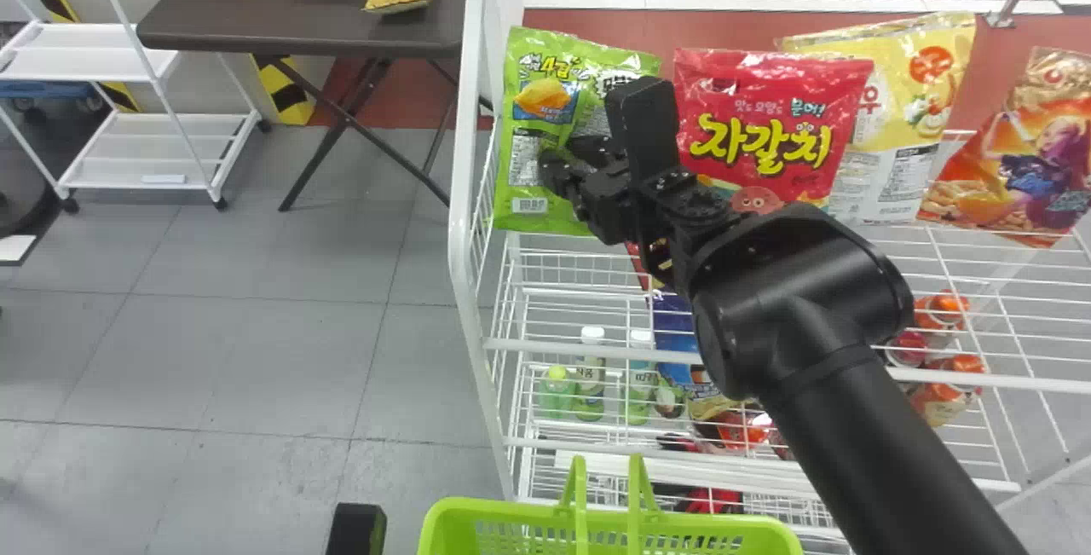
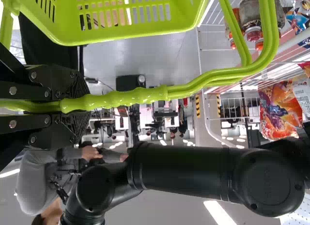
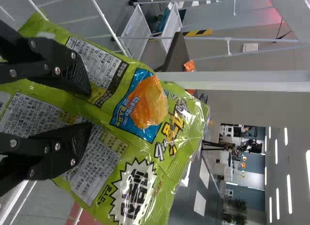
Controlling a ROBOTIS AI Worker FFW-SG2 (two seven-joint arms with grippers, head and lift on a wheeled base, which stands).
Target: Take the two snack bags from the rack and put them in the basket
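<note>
Gripping the green bag (image 3: 135, 186): the right gripper (image 3: 89, 107) has its two fingers spread well apart across the printed back, film showing in the gap; whether they touch it I cannot tell. The next move looks like a closing pinch, gathering enough slack film to hold without crushing what is inside.

Bag's place: toward the left end of the rack's (image 1: 463, 154) top shelf, beside the red bag (image 1: 767, 124). Which bag makes the second of the pair is uncertain.

Lift: raise it before turning, so the lower edge clears the shelf wires.

Red bag: it stands close behind the wrist; a sideways swing could knock it, or the yellow bag (image 1: 895, 154) partly behind it. Backing off toward the robot seems kinder.

Rack post: the white upright is just beside the green bag's outer edge, so keep loose corners from snagging there.

Basket (image 1: 724, 523): it waits low, in front of the rack's left part. The left gripper (image 2: 87, 106) is closed firmly round its handle (image 2: 131, 97) and should keep it level.

Handles: they rise over the opening, so lower the bag beside them, well inside the rim, then release.
</note>
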